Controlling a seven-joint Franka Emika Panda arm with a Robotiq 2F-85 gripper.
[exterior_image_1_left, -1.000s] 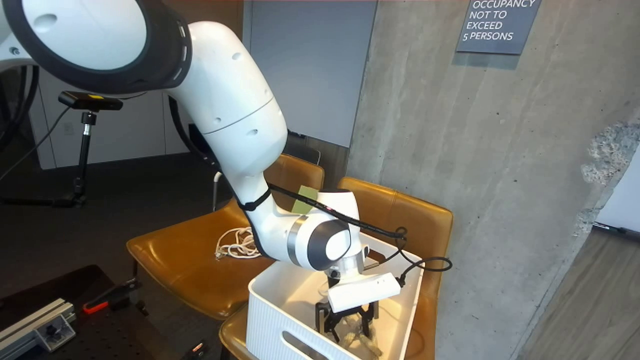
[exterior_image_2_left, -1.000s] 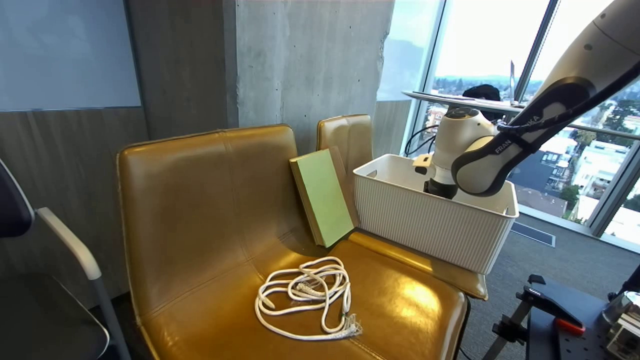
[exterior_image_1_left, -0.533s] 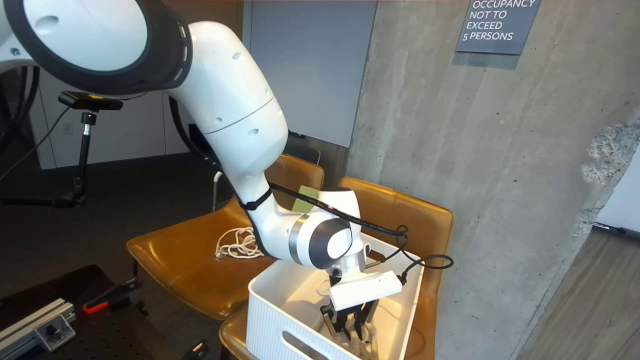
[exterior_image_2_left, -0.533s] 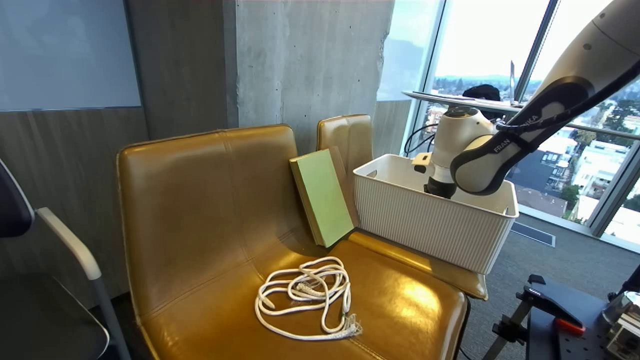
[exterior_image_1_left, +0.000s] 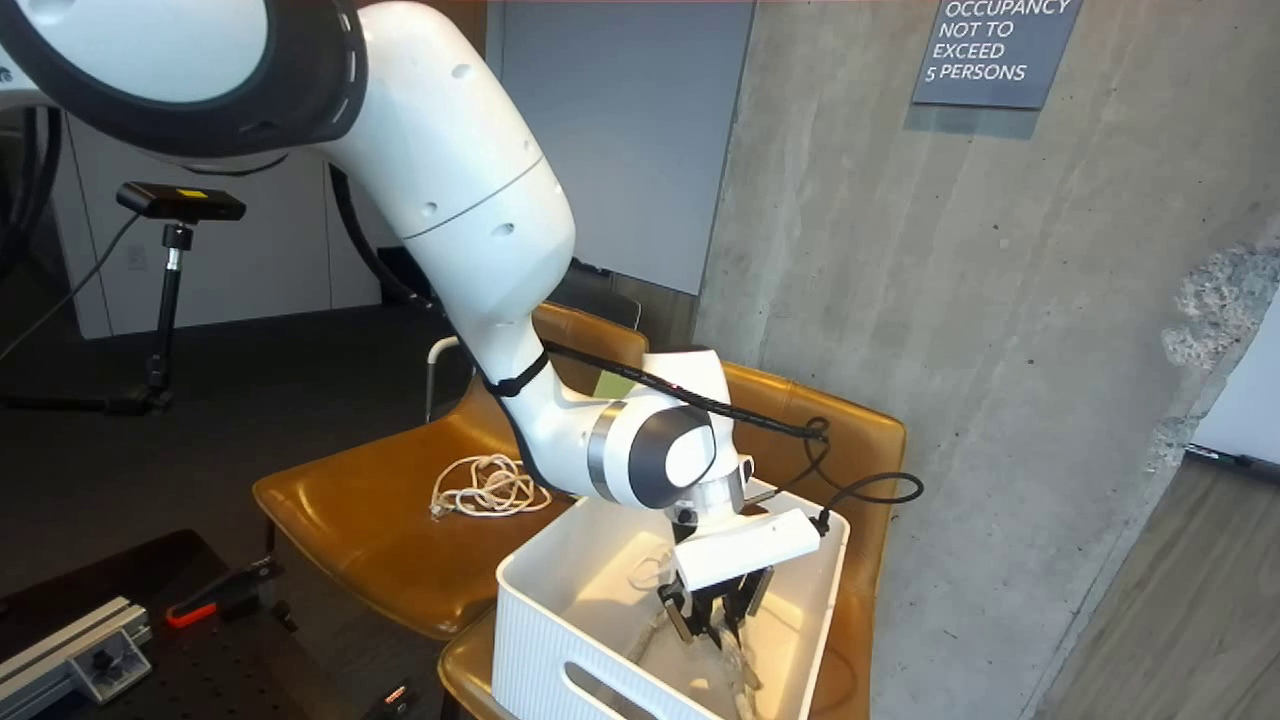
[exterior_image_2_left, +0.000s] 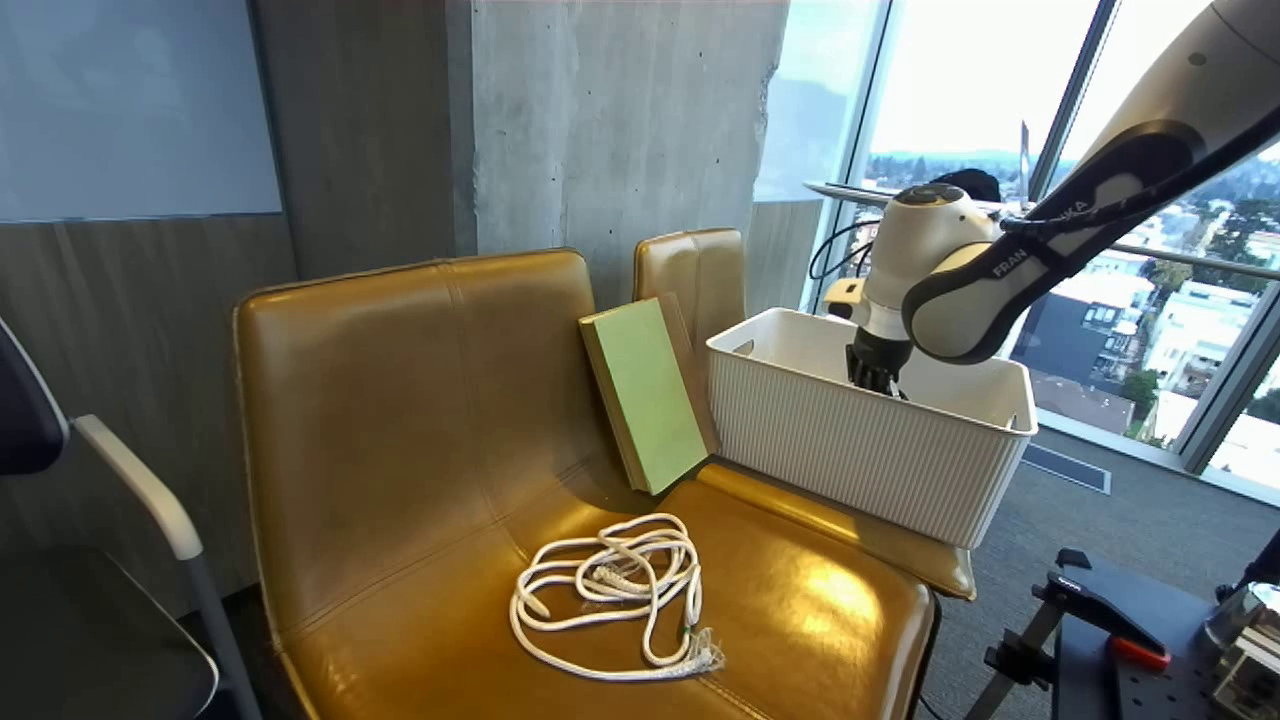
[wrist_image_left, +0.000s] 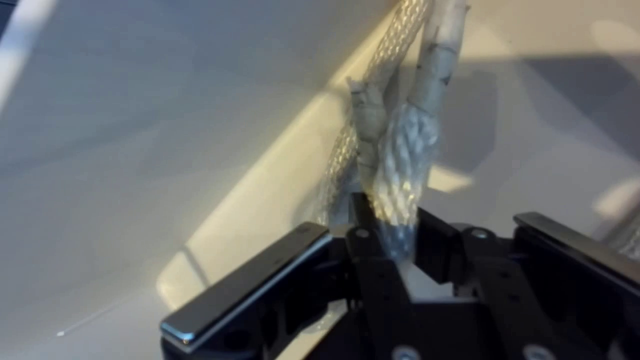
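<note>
Here's the gripper (wrist_image_left: 397, 225), jaws nearly together, and the pale rope (wrist_image_left: 409, 145) is pinched right between them! We're inside the white bin (exterior_image_1_left: 540, 640), the rope trailing from the grip toward the bottom.

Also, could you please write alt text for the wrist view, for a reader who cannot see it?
A black claw grips a pale rope inside a white bin. A braided strand, perhaps of the same rope, runs close beside it, and patches of light and shadow fall across the bin's inside.
</note>
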